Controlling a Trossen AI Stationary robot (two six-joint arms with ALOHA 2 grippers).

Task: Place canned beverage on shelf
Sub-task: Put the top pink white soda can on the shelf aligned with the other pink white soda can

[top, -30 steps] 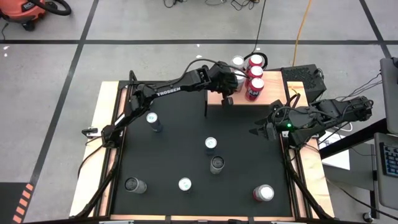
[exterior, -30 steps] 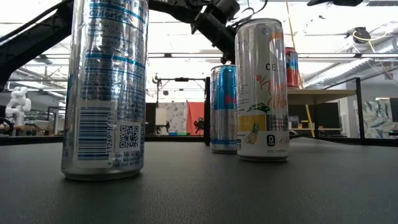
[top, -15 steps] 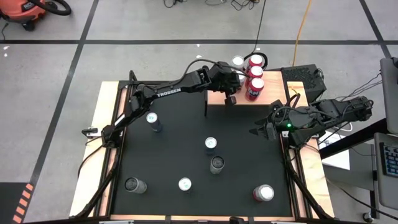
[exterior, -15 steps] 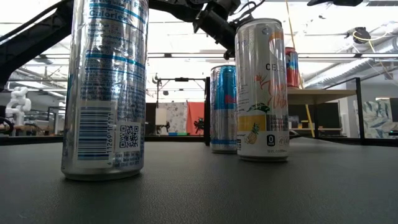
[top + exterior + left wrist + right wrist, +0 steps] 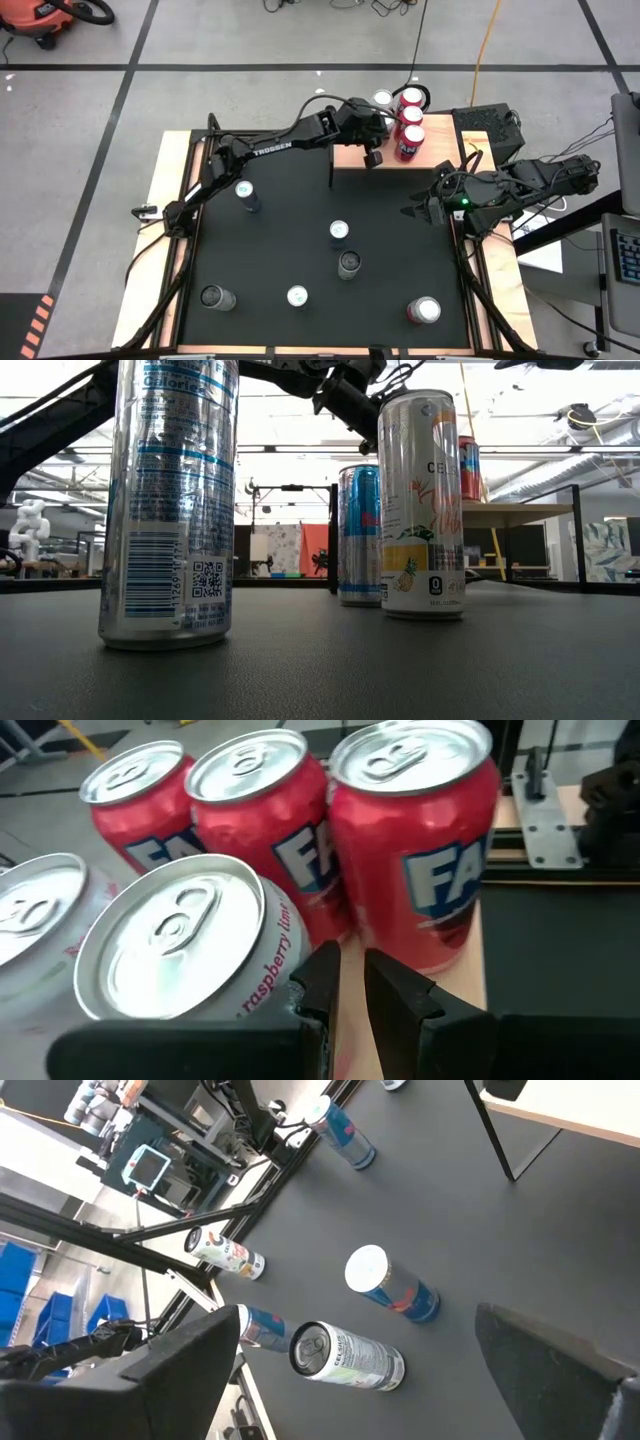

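Observation:
The shelf (image 5: 440,152), a light-wood board, stands at the table's far right. Three red cans (image 5: 408,118) stand on it in a row, with two silver-white cans (image 5: 383,99) beside them. My left gripper (image 5: 374,150) hangs over the shelf, shut and empty. In the left wrist view its fingertips (image 5: 357,982) stand between a white raspberry can (image 5: 190,945) and the nearest red can (image 5: 420,850). My right gripper (image 5: 412,212) hovers open over the table's right side. My left gripper has one finger (image 5: 322,978) close against the side of the white raspberry can (image 5: 285,945). I cannot tell whether it touches it.
Several cans stand upright on the black mat: a blue one (image 5: 247,195), two at the middle (image 5: 339,233) (image 5: 349,264), two near the front (image 5: 217,297) (image 5: 297,296) and a red one (image 5: 424,310). The shelf's black frame post (image 5: 331,170) stands at its left end.
My left gripper has crept a little toward the table's right edge over the shelf, nearer the red cans. The cans have kept their places.

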